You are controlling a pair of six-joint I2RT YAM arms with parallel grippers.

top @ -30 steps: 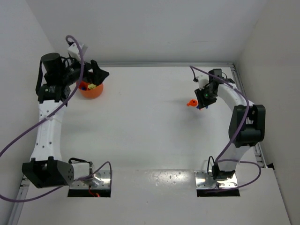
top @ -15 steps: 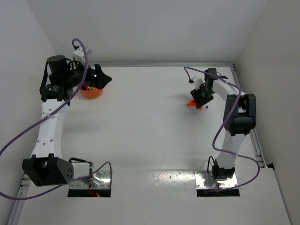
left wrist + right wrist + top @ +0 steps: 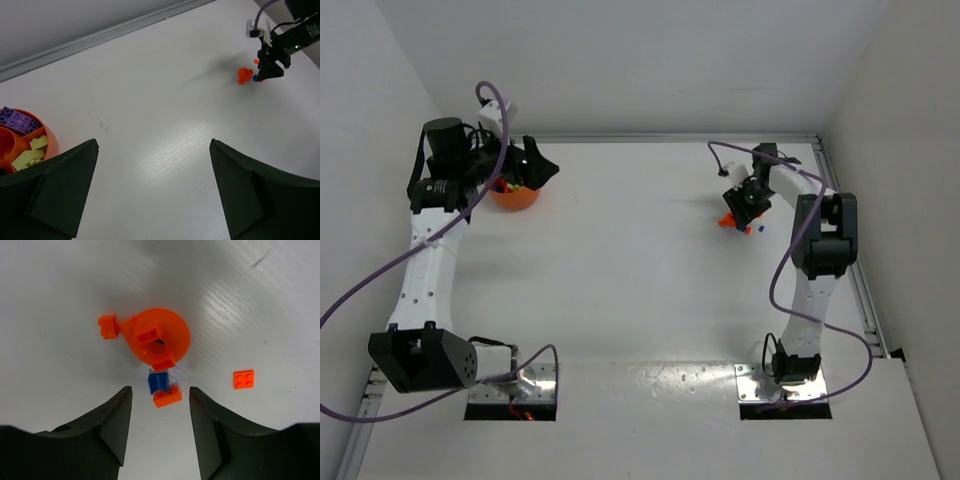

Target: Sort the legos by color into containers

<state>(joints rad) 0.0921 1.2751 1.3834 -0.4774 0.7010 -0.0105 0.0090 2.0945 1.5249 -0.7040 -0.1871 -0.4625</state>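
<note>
Right gripper (image 3: 159,389) hovers with jaws apart and empty over the blue brick (image 3: 158,382), just beside the orange round piece (image 3: 162,335). An orange brick (image 3: 167,396) seems to touch the blue one, so closing here could pinch both colours together. Left gripper (image 3: 152,145) hangs wide open by the orange bowl (image 3: 51,141), well apart from that piece.

The right gripper (image 3: 159,391) hangs over a white table (image 3: 60,280), dark fingers (image 3: 107,425) spread. Between the tips lie a blue brick (image 3: 158,382) and a touching orange brick (image 3: 167,396). Just beyond sits a round orange disc (image 3: 176,327) with a centre hole. A flat orange four-stud plate (image 3: 243,379) lies apart on the right.
</note>
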